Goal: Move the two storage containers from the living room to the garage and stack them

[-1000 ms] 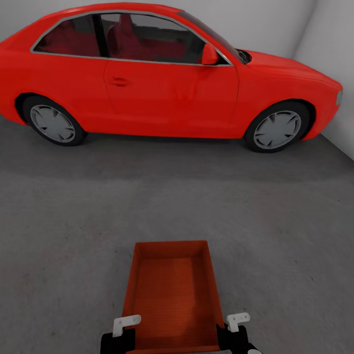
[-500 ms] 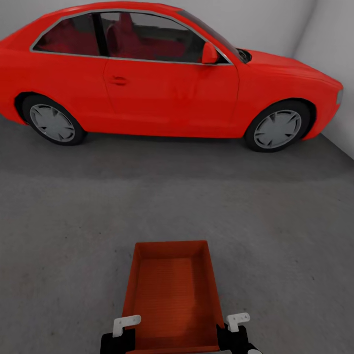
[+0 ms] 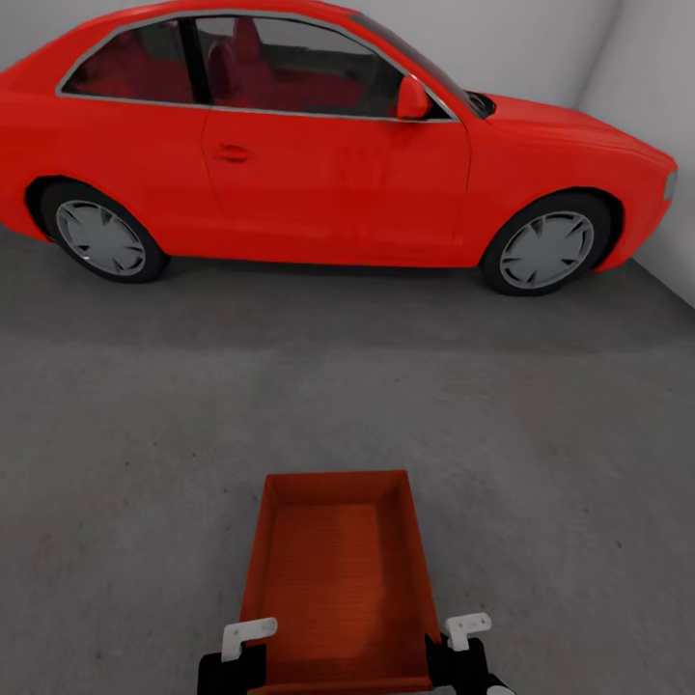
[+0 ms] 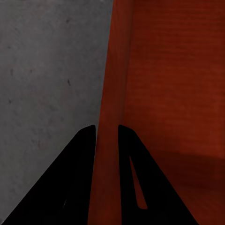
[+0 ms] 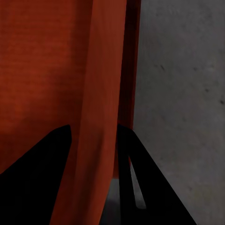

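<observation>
Container (image 3: 336,579), thin-walled, probably light and slightly flexible, hangs over the garage floor (image 3: 135,454), left gripper (image 4: 107,129) and right gripper (image 5: 93,127) each clamped on a side rim.

A garage: a glossy red car (image 3: 328,145) stands parked side-on at twelve o'clock on a rough, mottled dark grey concrete floor (image 3: 319,396), with bare white walls (image 3: 541,43) meeting in a corner at one o'clock.
</observation>
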Controlling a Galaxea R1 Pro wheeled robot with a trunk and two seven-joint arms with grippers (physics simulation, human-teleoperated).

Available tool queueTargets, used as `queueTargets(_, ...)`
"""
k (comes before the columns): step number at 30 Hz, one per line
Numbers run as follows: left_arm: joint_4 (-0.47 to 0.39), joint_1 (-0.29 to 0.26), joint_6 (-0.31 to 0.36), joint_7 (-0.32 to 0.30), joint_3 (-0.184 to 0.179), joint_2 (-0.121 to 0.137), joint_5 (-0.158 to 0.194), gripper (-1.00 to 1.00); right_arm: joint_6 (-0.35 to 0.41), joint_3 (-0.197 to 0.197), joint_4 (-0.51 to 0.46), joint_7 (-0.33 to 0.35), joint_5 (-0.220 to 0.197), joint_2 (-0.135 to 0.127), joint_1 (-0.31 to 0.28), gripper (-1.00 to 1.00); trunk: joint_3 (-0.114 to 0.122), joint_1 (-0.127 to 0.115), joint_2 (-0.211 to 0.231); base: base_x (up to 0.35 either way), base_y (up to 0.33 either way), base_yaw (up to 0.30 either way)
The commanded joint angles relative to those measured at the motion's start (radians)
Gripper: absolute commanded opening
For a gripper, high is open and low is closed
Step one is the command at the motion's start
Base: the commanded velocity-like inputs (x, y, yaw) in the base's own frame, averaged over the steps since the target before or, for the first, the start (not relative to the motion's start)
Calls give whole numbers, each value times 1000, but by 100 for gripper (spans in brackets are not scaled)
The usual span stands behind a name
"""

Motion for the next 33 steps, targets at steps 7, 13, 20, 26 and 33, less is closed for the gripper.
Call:
queueTargets(7,28,0,30,11,-7,-1,0,-100,-16,-7,-3,13,5,19,-1,-100,-23,27,-50,0,0,0)
queueTargets(13,28,0,30,11,-7,-1,0,-100,-16,-7,-3,13,5,19,-1,-100,-23,27,-50,0,0,0)
queueTargets(20,28,0,31,11,-6,-1,0,-100,-16,-7,-3,13,5,19,-1,-100,-23,27,-50,0,0,0)
queueTargets(26,28,0,34,9,-4,-1,0,-100,-16,-7,-3,12,5,19,0,-100,-23,27,-50,0,0,0)
queueTargets(33,28,0,34,8,-3,-1,0,100,-17,-7,-3,13,8,19,-1,100,-23,27,-50,0,0,0)
